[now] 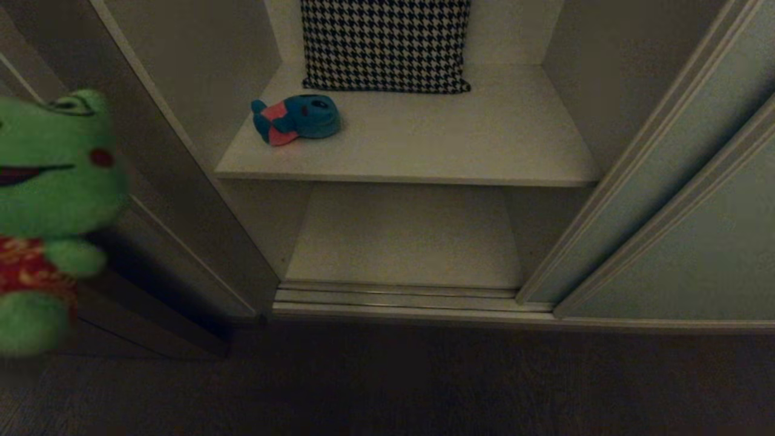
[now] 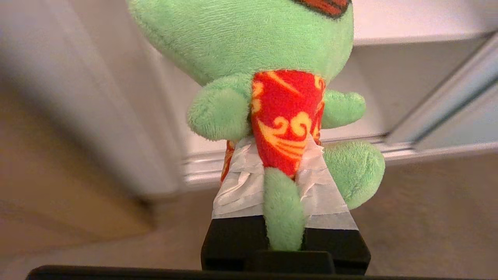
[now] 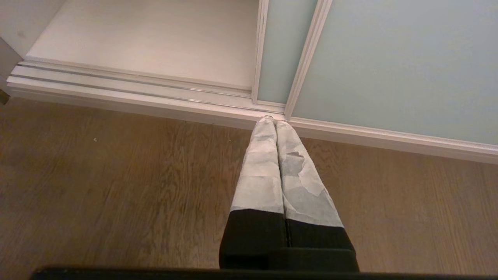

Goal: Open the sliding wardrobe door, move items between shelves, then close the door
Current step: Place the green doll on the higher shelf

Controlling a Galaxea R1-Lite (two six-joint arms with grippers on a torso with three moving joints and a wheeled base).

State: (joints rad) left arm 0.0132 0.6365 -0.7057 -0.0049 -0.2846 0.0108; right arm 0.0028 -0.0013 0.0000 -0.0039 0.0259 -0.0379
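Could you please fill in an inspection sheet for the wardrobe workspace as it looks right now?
Surface: upper shelf holds two things; lower shelf bare.
Job's things: green frog held off the shelves at the wardrobe's left; blue plush lying on the upper shelf; sliding door pushed to the right, compartment open.
Clutter: houndstooth cushion standing at the back of the upper shelf.
Grippers: left tool shut on the green frog's body; right tool shut, empty, pointing mostly forward over the wood floor by the door track.
Cables: nothing seen.
Surroundings: nothing seen beyond the wardrobe panels and the floor.
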